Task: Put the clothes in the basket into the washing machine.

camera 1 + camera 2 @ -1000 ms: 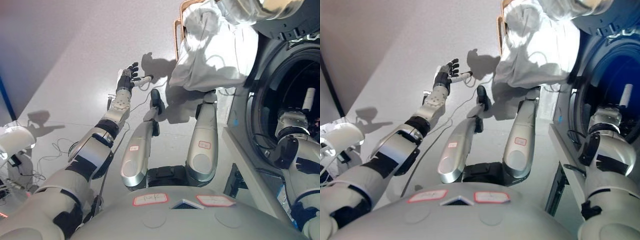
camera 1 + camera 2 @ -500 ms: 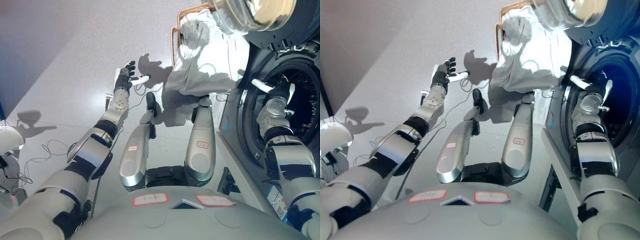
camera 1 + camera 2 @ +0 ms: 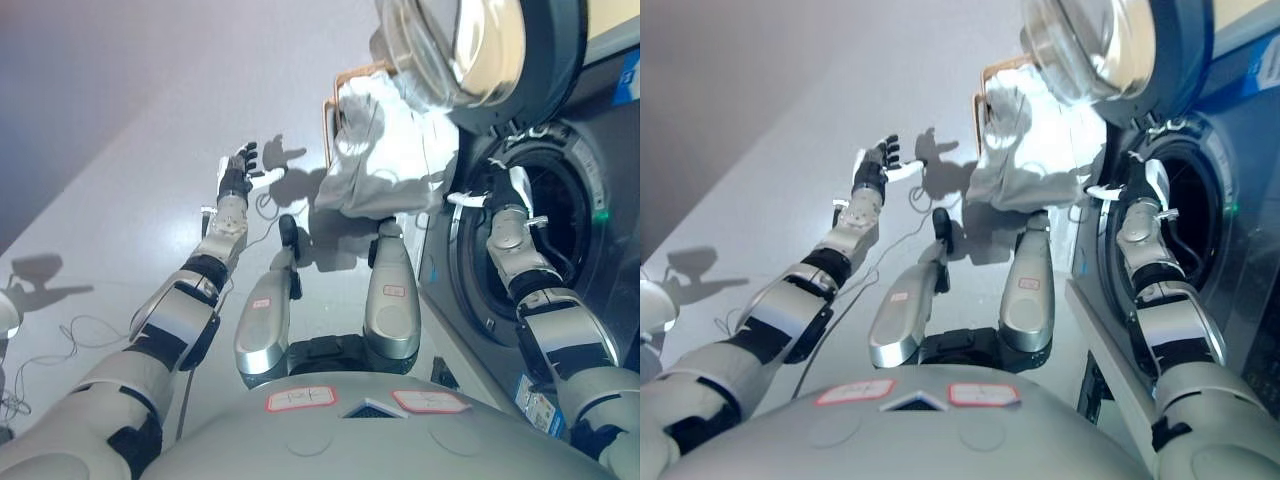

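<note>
Fingers: left hand (image 3: 236,172) spread, holding nothing; right hand (image 3: 497,188) unclear at washing machine (image 3: 560,230) mouth.
Right hand withdrawn from drum; white clothes (image 3: 385,150) heaped in basket (image 3: 987,85), rim clearer in right eye view.

Labels on torso, legs and washing machine; writing hard to read.

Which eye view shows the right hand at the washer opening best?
The left eye view: the right hand stands out against the dark drum opening of the washing machine, white tips visible. The right eye view shows the same hand at the rim, more crowded against the door seal.
</note>
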Controlling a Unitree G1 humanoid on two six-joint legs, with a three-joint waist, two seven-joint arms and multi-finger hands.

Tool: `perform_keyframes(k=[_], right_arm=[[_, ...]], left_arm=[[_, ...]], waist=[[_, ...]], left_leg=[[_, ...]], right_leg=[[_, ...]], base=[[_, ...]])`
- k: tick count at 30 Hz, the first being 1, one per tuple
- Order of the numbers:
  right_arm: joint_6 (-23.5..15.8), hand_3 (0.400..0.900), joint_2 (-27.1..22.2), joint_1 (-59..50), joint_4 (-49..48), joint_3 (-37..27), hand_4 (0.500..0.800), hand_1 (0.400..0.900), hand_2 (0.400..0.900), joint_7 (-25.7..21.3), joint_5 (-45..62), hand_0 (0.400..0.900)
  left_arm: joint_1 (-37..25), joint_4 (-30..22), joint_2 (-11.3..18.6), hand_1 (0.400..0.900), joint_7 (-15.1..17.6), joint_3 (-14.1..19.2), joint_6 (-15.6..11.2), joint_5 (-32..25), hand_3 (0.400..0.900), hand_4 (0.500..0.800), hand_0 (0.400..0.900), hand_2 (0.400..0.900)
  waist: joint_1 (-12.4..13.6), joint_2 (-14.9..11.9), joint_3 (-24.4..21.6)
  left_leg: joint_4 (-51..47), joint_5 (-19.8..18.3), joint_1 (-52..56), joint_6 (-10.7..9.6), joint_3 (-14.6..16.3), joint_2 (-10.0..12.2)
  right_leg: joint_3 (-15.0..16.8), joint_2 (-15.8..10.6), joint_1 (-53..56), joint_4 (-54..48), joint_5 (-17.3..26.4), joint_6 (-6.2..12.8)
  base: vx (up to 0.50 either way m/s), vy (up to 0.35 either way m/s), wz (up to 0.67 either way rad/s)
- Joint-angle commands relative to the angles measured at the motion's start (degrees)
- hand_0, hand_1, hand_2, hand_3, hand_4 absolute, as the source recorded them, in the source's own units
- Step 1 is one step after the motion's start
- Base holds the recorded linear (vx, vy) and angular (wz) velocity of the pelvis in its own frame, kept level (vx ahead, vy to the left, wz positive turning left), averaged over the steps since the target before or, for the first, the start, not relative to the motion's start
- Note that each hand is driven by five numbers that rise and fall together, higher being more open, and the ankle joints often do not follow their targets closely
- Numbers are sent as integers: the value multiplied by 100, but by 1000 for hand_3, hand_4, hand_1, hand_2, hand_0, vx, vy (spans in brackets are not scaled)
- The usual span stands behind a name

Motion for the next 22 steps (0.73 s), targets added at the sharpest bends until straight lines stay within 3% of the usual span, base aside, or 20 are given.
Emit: perform_keyframes(k=[1, 14, 22], right_arm=[[-155, 900, 9, 433, 1, 212, 800, 900, 900, -41, -139, 900], [-133, 900, 677, 1000, 736, -99, 800, 900, 900, 197, 123, 900], [-164, 900, 948, 1275, 795, -200, 800, 900, 900, 278, 290, 900]], left_arm=[[223, 297, 159, 900, 6, 302, -170, 359, 900, 800, 900, 900], [749, 797, 187, 900, -140, 568, 76, 938, 900, 800, 900, 900], [1071, 875, 86, 900, -244, 693, 88, 914, 900, 800, 900, 900]], waist=[[25, -287, -774], [156, -464, -1640], [261, -518, -1932]], left_leg=[[646, -1307, 538, -324, -69, 257], [305, -1302, 1283, -284, 43, 415], [130, -1306, 1540, -255, 75, 430]], right_leg=[[2, -68, -341, -587, 1084, -50], [-117, 143, 459, -899, 981, -1], [-217, 165, 724, -1050, 985, 52]], base=[[60, 11, -6], [61, 6, -5], [25, 6, 0]])
